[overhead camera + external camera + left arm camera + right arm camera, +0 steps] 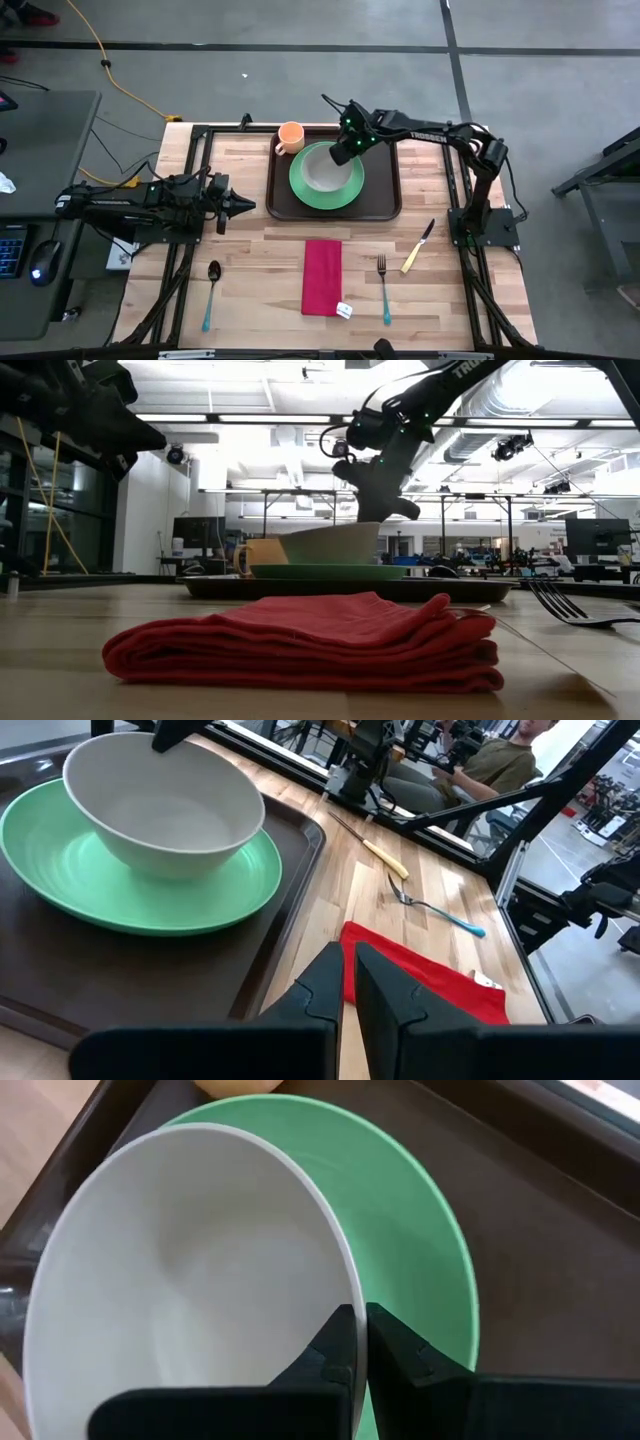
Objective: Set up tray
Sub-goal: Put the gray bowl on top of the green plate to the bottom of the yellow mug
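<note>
Inventory, overhead view, left to right.

Left gripper (243,206): hovered at mid-left of the frame, over bare wood just left of the tray, tips pointing right. Its wrist view showed the two fingers (322,982) nearly together with only a narrow slit between them, clamped on nothing.

Spoon (212,290): lay at lower left of the frame, dark bowl uppermost, teal handle toward the lower edge.

Table (245,250): light wooden top carrying every item listed.

Tray (385,200): dark brown, rectangular, with rounded corners and a raised rim; sat at upper centre of the frame, on the table.

Cup (290,136): orange, stood in the tray's upper left corner, just beside the plate.

Plate (345,190): round, green, rested flat inside the tray.

Bowl (322,172): pale grey-white, sat on the plate; the low view showed it tilted, its right side raised.

Right gripper (340,153): reached from the right of the frame to the bowl's upper right rim. Its wrist view showed the fingers (335,1342) together, pinching the bowl's rim between them.

Napkin (322,276): red, folded to a long rectangle, lay at lower centre, below the tray and well apart from it.

Small white tag (344,311): lay at the napkin's lower right corner.

Fork (383,288): lay just right of the napkin, tines uppermost, teal handle.

Knife (417,247): lay slantwise at right of centre, yellow handle lower left, blade upper right.
</note>
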Controlling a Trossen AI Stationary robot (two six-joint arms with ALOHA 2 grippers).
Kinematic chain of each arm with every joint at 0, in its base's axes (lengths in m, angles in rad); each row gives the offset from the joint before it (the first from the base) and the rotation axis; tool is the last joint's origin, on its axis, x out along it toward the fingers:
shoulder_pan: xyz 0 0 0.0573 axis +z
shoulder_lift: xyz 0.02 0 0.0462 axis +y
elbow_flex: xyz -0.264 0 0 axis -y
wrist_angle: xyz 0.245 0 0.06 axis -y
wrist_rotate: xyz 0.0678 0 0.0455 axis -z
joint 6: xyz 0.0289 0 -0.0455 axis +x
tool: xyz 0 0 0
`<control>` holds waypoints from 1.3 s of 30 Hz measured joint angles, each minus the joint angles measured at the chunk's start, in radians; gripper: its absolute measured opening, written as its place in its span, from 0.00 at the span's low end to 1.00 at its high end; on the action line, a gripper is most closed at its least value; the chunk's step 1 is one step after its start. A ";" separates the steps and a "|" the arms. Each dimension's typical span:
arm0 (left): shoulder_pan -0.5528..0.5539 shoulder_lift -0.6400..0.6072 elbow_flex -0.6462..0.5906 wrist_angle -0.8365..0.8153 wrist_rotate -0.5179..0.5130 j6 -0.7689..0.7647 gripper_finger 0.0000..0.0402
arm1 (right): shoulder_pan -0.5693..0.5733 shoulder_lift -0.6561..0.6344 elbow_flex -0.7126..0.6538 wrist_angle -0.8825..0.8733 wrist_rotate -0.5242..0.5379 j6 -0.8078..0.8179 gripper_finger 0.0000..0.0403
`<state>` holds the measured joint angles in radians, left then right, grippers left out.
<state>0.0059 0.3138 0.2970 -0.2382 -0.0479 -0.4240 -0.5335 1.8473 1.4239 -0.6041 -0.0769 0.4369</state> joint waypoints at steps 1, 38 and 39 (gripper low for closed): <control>0.000 0.000 0.000 0.000 0.000 0.000 0.14 | 0.001 0.000 0.000 0.000 -0.001 -0.001 0.00; 0.000 0.000 0.000 0.000 0.008 -0.002 0.14 | 0.002 0.038 0.002 0.023 -0.001 -0.019 0.00; 0.000 0.000 0.000 0.000 0.008 -0.002 0.14 | 0.002 0.038 0.002 0.026 -0.006 -0.019 0.00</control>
<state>0.0063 0.3134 0.2974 -0.2379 -0.0395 -0.4255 -0.5312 1.8854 1.4254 -0.5778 -0.0831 0.4180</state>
